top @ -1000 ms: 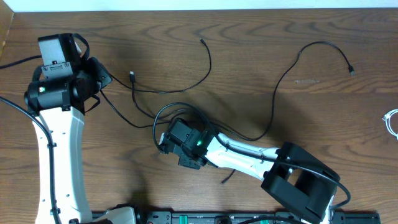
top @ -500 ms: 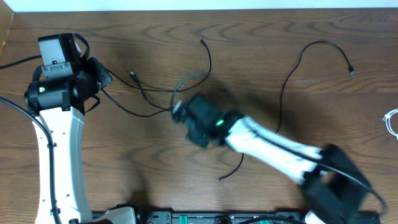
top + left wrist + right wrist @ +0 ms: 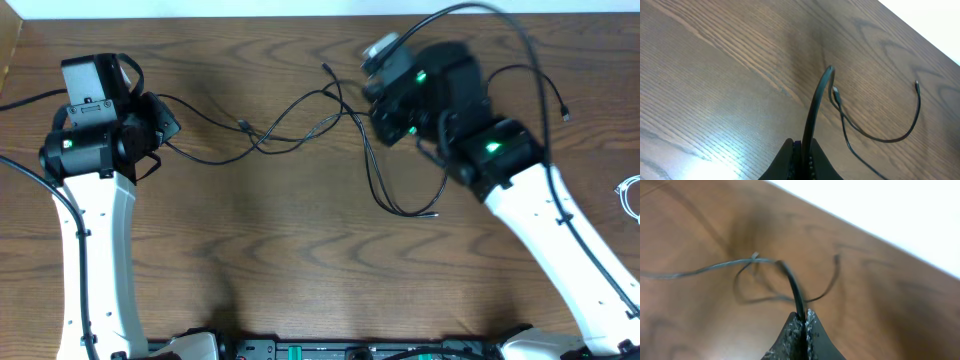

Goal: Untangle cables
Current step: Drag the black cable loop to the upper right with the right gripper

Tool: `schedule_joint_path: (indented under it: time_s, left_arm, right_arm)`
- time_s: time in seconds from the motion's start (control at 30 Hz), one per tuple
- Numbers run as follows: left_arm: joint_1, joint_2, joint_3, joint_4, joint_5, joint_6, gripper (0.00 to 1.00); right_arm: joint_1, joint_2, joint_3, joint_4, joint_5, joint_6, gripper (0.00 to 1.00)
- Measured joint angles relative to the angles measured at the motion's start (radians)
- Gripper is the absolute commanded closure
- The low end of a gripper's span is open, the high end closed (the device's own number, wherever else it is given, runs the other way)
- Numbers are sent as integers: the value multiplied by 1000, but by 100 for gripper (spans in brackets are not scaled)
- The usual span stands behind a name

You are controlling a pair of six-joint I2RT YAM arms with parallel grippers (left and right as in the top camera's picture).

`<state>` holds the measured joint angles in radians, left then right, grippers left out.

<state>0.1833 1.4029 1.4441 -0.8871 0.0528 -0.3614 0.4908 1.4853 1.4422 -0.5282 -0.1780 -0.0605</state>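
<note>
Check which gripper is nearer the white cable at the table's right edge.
Right. The right gripper sits mid-table toward the far edge, left of the white cable; the left gripper is much farther off, at the left side.

right gripper (image 3: 801, 319) clamped on black cable (image 3: 792, 287) | cable loops above wooden table (image 3: 700, 320)

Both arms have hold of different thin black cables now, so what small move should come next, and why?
Probably draw the right pincer slightly away from the left pincer. Each is shut on a different long thin black cable, and their strands cross in loose loops between them, so a gentle pull may open those crossings.
</note>
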Motion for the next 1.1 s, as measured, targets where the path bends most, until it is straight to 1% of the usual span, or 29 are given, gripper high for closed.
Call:
schedule_joint_path:
  time_s: [0.17, 0.47, 0.83, 1.1]
  left_arm:
    - [0, 0, 0, 0, 0, 0, 93]
    - [0, 0, 0, 0, 0, 0, 92]
    - [0, 0, 0, 0, 0, 0, 92]
    - [0, 0, 0, -2, 0, 0, 93]
  right_arm:
    - [-76, 0, 77, 31, 20, 5, 99]
    - [-159, 0, 196, 170, 69, 6, 99]
    - [-202, 0, 264, 319, 319, 6, 99]
    - [-285, 0, 301, 396, 446, 6, 99]
